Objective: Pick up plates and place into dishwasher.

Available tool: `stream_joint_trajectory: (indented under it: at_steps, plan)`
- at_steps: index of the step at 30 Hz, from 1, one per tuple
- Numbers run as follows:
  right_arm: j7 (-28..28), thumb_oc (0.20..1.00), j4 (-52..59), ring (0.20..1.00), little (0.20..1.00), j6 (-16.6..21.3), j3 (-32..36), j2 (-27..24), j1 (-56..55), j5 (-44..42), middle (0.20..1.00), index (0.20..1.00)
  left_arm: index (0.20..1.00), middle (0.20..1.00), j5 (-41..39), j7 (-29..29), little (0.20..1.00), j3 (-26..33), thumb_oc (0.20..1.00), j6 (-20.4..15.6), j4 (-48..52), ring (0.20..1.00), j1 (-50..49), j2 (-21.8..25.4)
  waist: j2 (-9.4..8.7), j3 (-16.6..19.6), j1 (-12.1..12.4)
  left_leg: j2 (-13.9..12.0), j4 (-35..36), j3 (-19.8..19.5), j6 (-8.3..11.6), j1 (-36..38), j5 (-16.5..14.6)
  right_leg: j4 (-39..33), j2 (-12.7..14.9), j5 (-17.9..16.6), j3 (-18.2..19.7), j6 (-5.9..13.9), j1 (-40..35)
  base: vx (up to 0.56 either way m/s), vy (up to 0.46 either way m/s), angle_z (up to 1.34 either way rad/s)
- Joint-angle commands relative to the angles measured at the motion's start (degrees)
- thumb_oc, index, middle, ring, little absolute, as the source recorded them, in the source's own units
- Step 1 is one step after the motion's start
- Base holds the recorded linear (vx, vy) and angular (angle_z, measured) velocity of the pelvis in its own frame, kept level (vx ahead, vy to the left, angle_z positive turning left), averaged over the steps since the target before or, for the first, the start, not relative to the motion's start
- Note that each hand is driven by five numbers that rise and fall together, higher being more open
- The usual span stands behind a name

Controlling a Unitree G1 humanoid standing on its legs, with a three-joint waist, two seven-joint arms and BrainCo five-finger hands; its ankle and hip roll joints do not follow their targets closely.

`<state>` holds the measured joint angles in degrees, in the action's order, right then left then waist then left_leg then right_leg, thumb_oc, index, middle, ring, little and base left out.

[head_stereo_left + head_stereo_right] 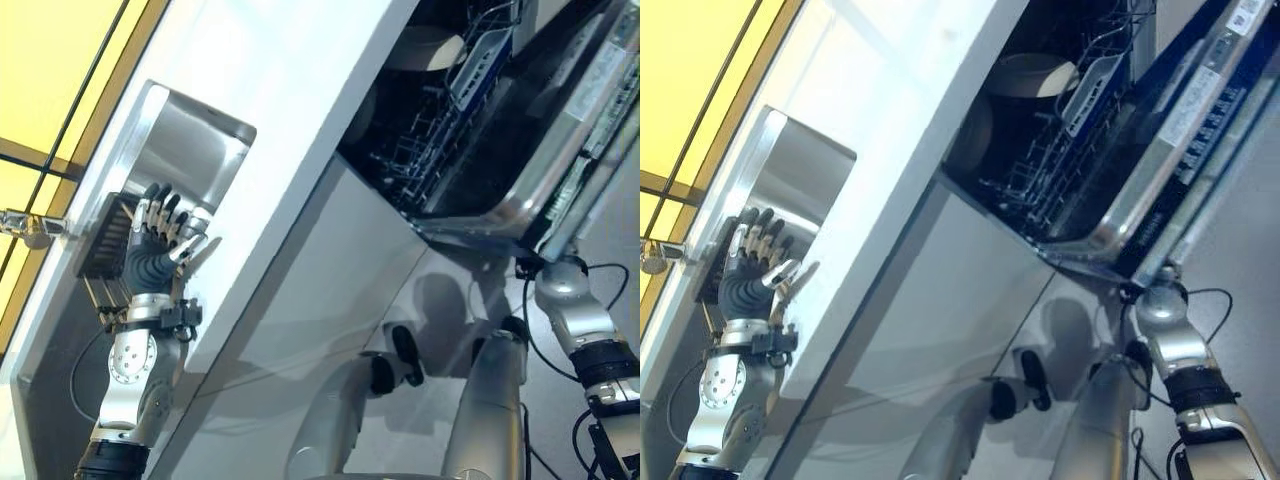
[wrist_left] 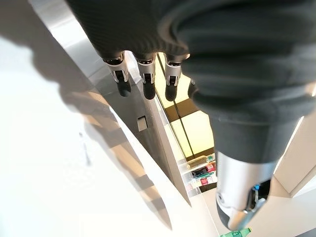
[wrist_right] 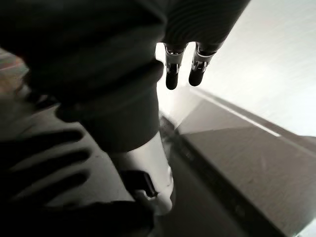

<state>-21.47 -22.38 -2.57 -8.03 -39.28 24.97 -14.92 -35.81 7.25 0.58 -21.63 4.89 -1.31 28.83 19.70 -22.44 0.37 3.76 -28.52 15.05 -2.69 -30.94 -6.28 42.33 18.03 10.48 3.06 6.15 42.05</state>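
Hovering beside the stainless sink (image 1: 195, 150), the left hand (image 1: 160, 240) has its fingers spread and relaxed, clamped on nothing, just off a dark slatted rack (image 1: 100, 240) that sits at the sink's edge. The left wrist view shows the same straight fingers (image 2: 145, 81) above the white countertop (image 1: 290, 110) and the sink's steel rim. No plate can be made out at the sink; what the rack holds is too dark to tell. Well apart from the sink, past the countertop's front, the dishwasher (image 1: 480, 120) stands open with its door (image 1: 560, 140) dropped and its wire rack (image 1: 430, 140) exposed; rounded pale dishes (image 1: 1035, 75) appear already inside it. The right hand (image 3: 180, 69) is seen in its own wrist view with straight fingertips close to a pale surface, holding nothing. To do this step well, the robot would probably need to keep its open right hand against the outside of the dishwasher door and push it up until it is shut.
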Motion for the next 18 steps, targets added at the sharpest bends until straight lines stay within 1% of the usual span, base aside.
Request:
stream_joint_trajectory:
  at_steps: [1, 3, 7, 10, 14, 17, 18]
  plan:
    - [6.38, 1.000, 16.07, 1.000, 1.000, 9.00, -2.53, 4.79, 9.85, 2.14, 1.000, 1.000, 1.000, 1.000, -1.87, -0.07, 1.000, -0.54, 1.000, 1.97, -2.05, 1.000, -0.19, 1.34, -2.70, -7.35, -0.36, -0.53, -3.52, -4.42, 1.22, 6.19, -8.11, -19.55, 0.19, -10.23, -3.78, 0.10, -9.36, 0.03, -0.009, 0.09]
    - [7.75, 1.000, 18.79, 1.000, 1.000, 9.97, -2.65, 5.55, 8.37, 3.11, 1.000, 1.000, 1.000, 1.000, -1.80, -0.15, 1.000, -0.07, 1.000, 2.41, -2.19, 1.000, -0.05, 1.55, -4.11, -7.35, -0.31, -0.65, -2.53, -5.03, 1.23, 8.27, -7.88, -21.06, 0.08, -10.79, -4.42, 0.23, -11.86, 0.04, -0.017, 0.14]
    - [10.11, 1.000, 22.47, 1.000, 1.000, 11.09, -3.29, 6.73, 6.23, 4.48, 1.000, 1.000, 1.000, 1.000, -1.23, -0.46, 1.000, 0.38, 1.000, 2.71, -3.09, 1.000, -0.09, 1.67, -6.85, -5.14, 0.38, -0.85, -0.89, -6.00, 1.36, 11.02, -7.70, -23.88, -0.22, -11.93, -5.55, 0.64, -15.47, 0.07, -0.016, 0.09]
    - [11.63, 1.000, 23.54, 1.000, 1.000, 12.01, -3.02, 7.20, 4.73, 4.85, 1.000, 1.000, 1.000, 1.000, -0.68, -0.79, 1.000, 0.97, 1.000, 3.36, -3.34, 1.000, -0.23, 1.80, -9.01, -3.01, 1.29, -0.88, 0.39, -6.58, 1.42, 12.77, -7.55, -26.20, -0.26, -12.96, -6.32, 0.92, -18.08, 0.08, -0.030, 0.14]
    - [12.28, 1.000, 23.24, 1.000, 1.000, 13.24, -1.86, 8.16, 1.28, 4.21, 1.000, 1.000, 1.000, 1.000, 0.19, -2.10, 1.000, 1.97, 1.000, 4.48, -3.85, 1.000, -0.63, 2.03, -12.22, -0.09, 2.72, -1.15, 2.18, -7.59, 1.52, 15.63, -7.67, -29.48, -0.36, -14.15, -8.21, 1.52, -22.68, 0.09, -0.061, 0.21]
    - [13.13, 1.000, 23.39, 1.000, 1.000, 14.52, -0.76, 9.38, -2.79, 2.75, 1.000, 1.000, 1.000, 1.000, 1.27, -3.15, 1.000, 3.27, 1.000, 5.65, -3.62, 1.000, -1.71, 2.22, -15.07, 2.67, 3.91, -1.74, 3.91, -8.69, 1.53, 18.20, -7.77, -32.47, -1.08, -14.81, -9.75, 1.79, -27.05, 0.12, -0.088, 0.19]
    - [13.22, 1.000, 23.50, 1.000, 1.000, 14.67, -0.57, 9.64, -3.44, 2.73, 1.000, 1.000, 1.000, 1.000, 1.43, -3.30, 1.000, 3.48, 1.000, 5.70, -3.56, 1.000, -1.94, 2.27, -15.48, 3.02, 4.05, -1.85, 4.18, -8.88, 1.55, 18.61, -7.77, -32.87, -1.17, -14.87, -9.98, 1.83, -27.67, 0.10, -0.079, 0.18]
